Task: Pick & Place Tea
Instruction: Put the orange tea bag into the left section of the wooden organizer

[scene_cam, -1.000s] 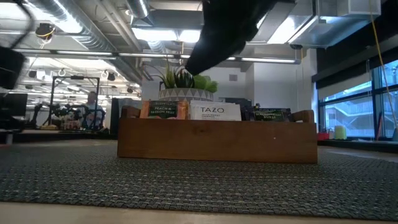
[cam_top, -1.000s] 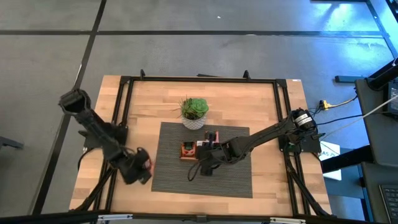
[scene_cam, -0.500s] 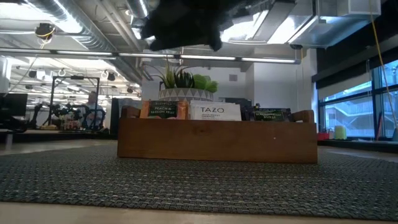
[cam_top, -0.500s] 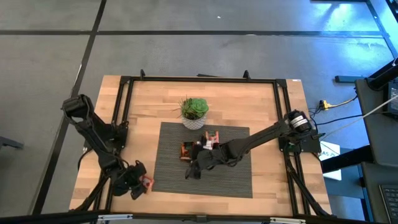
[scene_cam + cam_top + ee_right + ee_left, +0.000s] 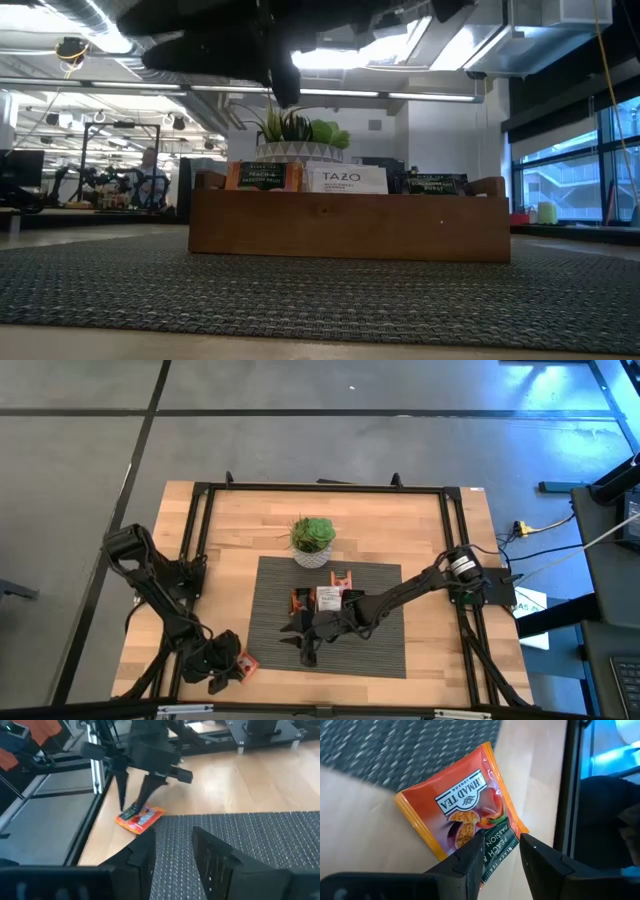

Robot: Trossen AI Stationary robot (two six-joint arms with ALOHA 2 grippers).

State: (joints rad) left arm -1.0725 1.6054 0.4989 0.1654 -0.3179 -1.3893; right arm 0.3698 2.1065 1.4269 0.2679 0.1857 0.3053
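Note:
An orange tea sachet [image 5: 465,805] is at the near left of the table, on bare wood just off the grey mat's corner [image 5: 142,820]. My left gripper [image 5: 226,668] is over it, part open around one corner. More tea sachets stand in the wooden tray [image 5: 350,228] on the mat: orange [image 5: 262,176], white [image 5: 345,180] and dark [image 5: 435,184]. My right gripper [image 5: 297,647] hovers open above the mat, near-left of the tray, with nothing between its fingers [image 5: 145,865]. My left gripper has the sachet's corner with the dark green band [image 5: 497,845] between its two fingers, one on each edge of that corner. The fingers [image 5: 121,795] come slanting down from above. The sachet's printed face is up and its free end lies low on the wood.
A potted green plant [image 5: 313,540] stands at the mat's far edge, behind the tray. A black metal frame [image 5: 200,540] runs around the table top, and its rail [image 5: 572,795] passes close beside the orange sachet. Bare wood lies left and right of the mat.
My left gripper has carried the orange sachet toward the table's near edge, sinking and rolling its wrist. My right gripper has moved over the mat toward the left and near edges and has tipped nearer to level.

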